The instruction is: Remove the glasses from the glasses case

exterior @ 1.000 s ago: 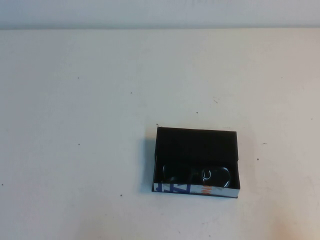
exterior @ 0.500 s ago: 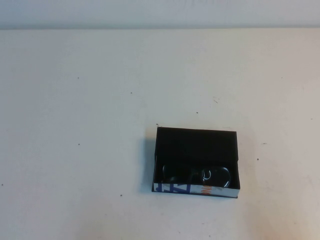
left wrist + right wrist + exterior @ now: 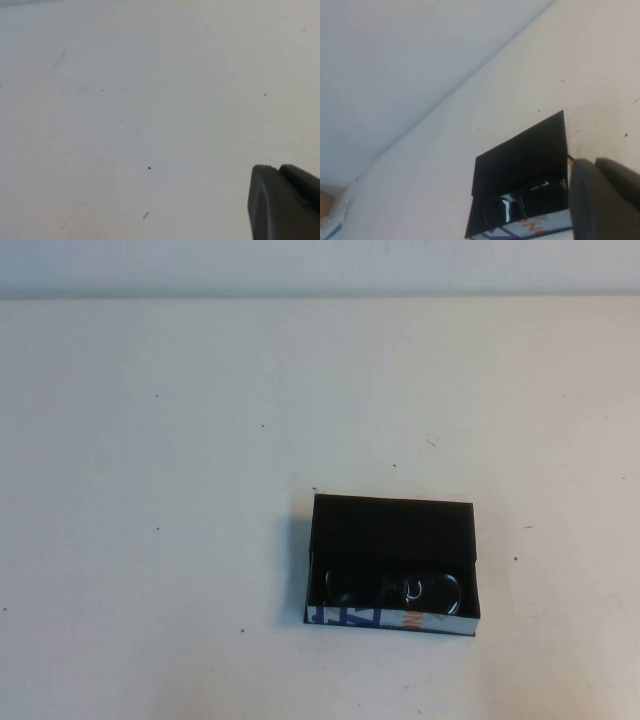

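Observation:
The glasses case (image 3: 392,527) is a shallow black open box lying right of centre near the table's front edge, its white strip with blue lettering facing me. The black glasses (image 3: 392,589) lie folded inside along the near wall. Neither arm shows in the high view. My right gripper (image 3: 594,162) is shut and empty, hovering apart from the case (image 3: 520,152) on its right near side; the glasses (image 3: 532,196) show inside the case. My left gripper (image 3: 277,169) is shut and empty over bare table, with no task object in its view.
The white table (image 3: 200,490) carries only small dark specks. A pale wall runs along the table's far edge (image 3: 320,296).

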`<state>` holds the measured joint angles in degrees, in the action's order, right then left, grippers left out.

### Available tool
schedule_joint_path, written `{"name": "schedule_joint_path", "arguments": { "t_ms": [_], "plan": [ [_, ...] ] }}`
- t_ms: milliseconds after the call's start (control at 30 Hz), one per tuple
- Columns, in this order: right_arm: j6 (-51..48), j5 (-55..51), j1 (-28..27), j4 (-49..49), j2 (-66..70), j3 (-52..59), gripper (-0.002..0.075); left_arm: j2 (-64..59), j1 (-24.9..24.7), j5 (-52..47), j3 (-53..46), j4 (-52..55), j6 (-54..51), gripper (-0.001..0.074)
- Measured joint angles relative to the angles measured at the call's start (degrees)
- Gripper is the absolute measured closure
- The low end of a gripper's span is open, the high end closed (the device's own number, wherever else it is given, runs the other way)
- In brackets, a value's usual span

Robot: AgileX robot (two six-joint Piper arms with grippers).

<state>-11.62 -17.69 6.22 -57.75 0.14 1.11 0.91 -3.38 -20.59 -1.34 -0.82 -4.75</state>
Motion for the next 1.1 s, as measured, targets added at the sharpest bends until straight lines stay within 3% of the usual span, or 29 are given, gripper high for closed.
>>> {"name": "schedule_joint_path", "arguments": {
  "t_ms": [167,433,733,967,1100],
  "plan": [
    [-4.2,-0.4,0.0,1.8,7.4,-6.3,0.0744,0.0,0.0,0.0,0.0,0.0,0.0,0.0739],
    [-23.7,-3.5,0.0,5.6,24.1,-26.3,0.0744,0.0,0.0,0.0,0.0,0.0,0.0,0.074],
    [-34.2,-27.0,0.0,20.8,45.5,-50.8,0.0744,0.0,0.0,0.0,0.0,0.0,0.0,0.0739],
    [-42.3,-46.8,0.0,21.3,63.4,-66.7,0.0744,0.0,0.0,0.0,0.0,0.0,0.0,0.0739],
    [-43.7,-51.7,1.4,21.3,72.0,-73.7,0.0744,0.0,0.0,0.0,0.0,0.0,0.0,0.0739]
  ]
}}
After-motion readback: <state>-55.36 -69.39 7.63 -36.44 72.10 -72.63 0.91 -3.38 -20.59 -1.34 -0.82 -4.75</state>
